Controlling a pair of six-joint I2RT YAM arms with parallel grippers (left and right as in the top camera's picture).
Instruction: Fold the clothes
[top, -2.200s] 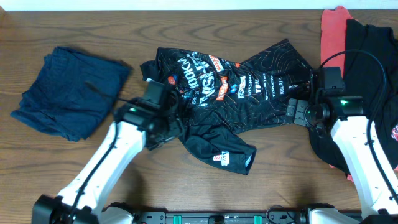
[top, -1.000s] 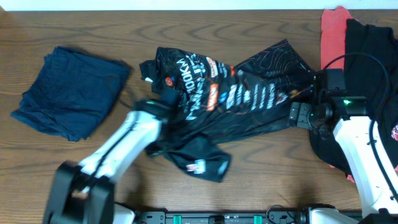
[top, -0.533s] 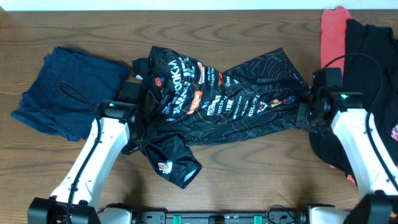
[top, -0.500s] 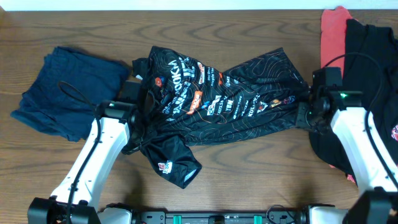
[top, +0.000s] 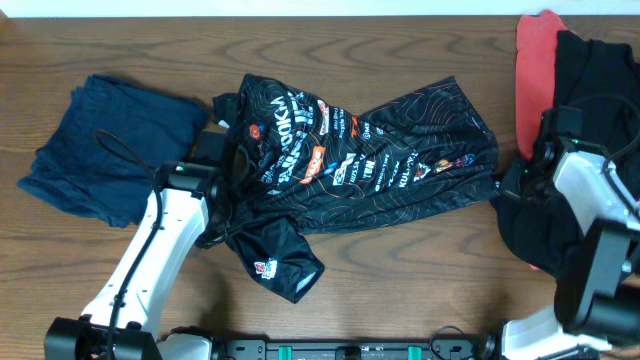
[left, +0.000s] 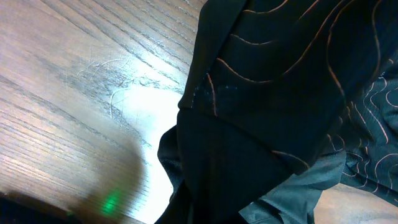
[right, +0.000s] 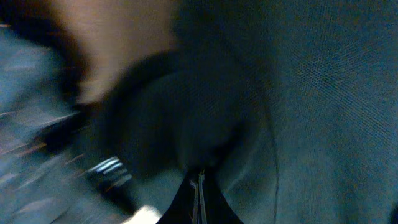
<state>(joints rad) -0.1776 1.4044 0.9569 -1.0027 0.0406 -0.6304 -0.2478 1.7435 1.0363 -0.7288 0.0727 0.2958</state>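
Observation:
The black jersey (top: 370, 160) with orange contour lines and white-red lettering lies spread across the middle of the table, one sleeve (top: 275, 262) folded toward the front edge. My left gripper (top: 222, 200) is shut on the jersey's lower left part. In the left wrist view its fabric (left: 280, 93) hangs close in front and hides the fingers. My right gripper (top: 512, 188) is just off the jersey's right edge. Its jaws (right: 199, 199) are pressed together on a thin bit of the black garment; that view is blurred.
A crumpled navy garment (top: 110, 150) lies at the far left. A red garment (top: 535, 50) and a black garment (top: 600, 80) are piled at the right edge, under my right arm. Bare wooden table (top: 420, 290) shows in front of the jersey.
Over the last second the left arm dragged the jersey left and spread it out. The right gripper shut beside the jersey's right edge and drew back to the right.

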